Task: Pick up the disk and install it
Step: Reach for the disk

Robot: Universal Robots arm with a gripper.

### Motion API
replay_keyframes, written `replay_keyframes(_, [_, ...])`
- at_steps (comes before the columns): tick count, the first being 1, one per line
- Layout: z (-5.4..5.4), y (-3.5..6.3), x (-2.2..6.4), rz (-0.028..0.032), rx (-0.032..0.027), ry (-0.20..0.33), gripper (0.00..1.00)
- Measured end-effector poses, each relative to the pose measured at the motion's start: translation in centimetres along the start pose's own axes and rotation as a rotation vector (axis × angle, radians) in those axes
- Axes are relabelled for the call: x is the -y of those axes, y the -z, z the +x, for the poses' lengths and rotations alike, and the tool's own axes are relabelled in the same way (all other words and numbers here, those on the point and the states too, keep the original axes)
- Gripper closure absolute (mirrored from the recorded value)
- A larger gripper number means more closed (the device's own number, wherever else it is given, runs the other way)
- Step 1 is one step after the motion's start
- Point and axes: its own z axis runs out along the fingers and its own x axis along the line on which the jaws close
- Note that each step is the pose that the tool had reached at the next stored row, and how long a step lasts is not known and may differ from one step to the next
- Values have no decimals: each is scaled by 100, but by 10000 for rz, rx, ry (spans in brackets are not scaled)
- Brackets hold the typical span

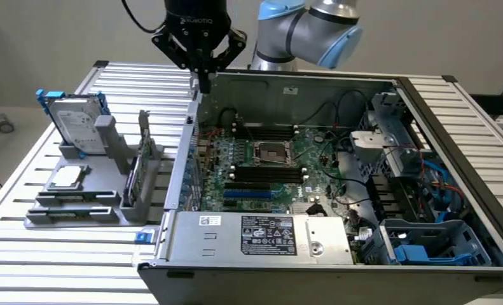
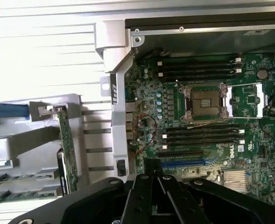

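The disk (image 1: pixel 75 124) stands upright in a grey rack (image 1: pixel 73 213) on the desk (image 1: pixel 65 267), while the clenched, empty end effector (image 1: pixel 203 79) hangs over the open computer case (image 1: pixel 319 86) rim.

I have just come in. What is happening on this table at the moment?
A single robot arm is working at an open computer case. Its gripper is shut, holds nothing, and hangs over the case's wall on the exterior view's left. The disk, with its blue rails, stands upright in a grey holder beside the case. It is not yet picked up.
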Motion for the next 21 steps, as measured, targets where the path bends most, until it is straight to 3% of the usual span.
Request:
replay_keyframes(5, [229,3,-22,-2,0,1,89])
replay_keyframes(21, [945,-16,-297,9,0,1,89])
